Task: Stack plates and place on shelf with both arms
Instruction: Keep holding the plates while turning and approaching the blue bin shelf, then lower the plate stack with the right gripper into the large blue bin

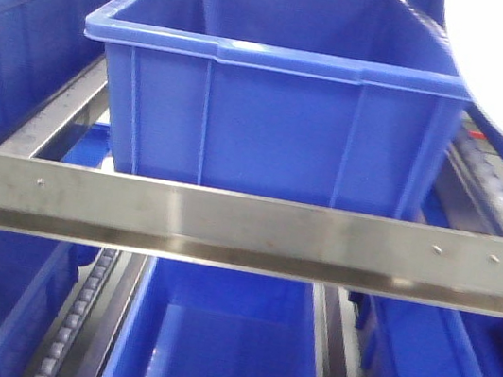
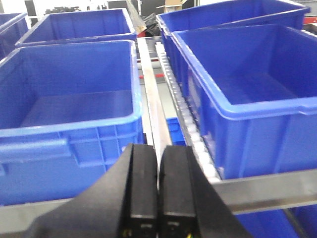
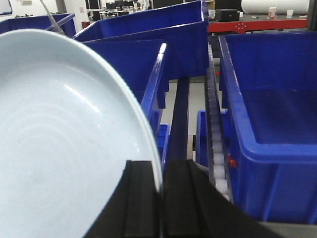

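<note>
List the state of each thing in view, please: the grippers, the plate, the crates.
left gripper: shut, holding nothing.
right gripper: shut on the plate's rim.
plate: held on edge, tilted, not yet in a crate.
centre crate: on the shelf, upright, empty.
lower crate: empty.

The plate [image 3: 64,148] is cut off left and below.

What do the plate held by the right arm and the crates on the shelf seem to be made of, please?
Plate: likely glazed ceramic, though possibly melamine; glossy white with soft highlights and faint rings. Crates: moulded blue plastic, semi-gloss, with ribbed walls and rolled rims.
</note>
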`<act>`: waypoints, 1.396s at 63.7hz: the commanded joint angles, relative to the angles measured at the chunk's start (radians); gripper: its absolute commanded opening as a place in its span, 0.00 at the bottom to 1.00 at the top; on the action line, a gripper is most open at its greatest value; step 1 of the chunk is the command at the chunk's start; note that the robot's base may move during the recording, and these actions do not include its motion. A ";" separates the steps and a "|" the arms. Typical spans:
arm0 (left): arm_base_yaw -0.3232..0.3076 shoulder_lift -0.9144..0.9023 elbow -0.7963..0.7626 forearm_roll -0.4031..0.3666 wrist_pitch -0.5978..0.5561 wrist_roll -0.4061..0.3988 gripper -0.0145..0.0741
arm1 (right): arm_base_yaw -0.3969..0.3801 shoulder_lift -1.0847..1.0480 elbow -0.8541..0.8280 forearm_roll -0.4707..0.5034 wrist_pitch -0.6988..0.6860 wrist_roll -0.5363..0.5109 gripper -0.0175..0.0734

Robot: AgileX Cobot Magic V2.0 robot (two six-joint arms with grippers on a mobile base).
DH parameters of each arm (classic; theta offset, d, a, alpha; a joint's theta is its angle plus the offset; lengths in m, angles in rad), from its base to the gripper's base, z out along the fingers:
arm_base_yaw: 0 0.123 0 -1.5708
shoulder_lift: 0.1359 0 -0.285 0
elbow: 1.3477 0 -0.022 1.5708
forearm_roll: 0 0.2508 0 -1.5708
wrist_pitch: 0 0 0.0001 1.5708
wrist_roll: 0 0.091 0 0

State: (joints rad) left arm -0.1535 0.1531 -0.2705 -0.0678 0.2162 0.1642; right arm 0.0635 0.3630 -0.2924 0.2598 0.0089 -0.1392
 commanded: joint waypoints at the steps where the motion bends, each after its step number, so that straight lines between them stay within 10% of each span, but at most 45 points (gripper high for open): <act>1: -0.001 0.009 -0.030 -0.004 -0.079 -0.010 0.25 | -0.006 0.004 -0.033 -0.003 -0.103 0.000 0.25; 89: -0.001 0.009 -0.030 -0.004 -0.079 -0.010 0.25 | -0.006 0.004 -0.033 -0.003 -0.103 0.000 0.25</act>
State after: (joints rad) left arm -0.1535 0.1531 -0.2705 -0.0678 0.2162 0.1642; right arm 0.0635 0.3630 -0.2924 0.2617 0.0089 -0.1358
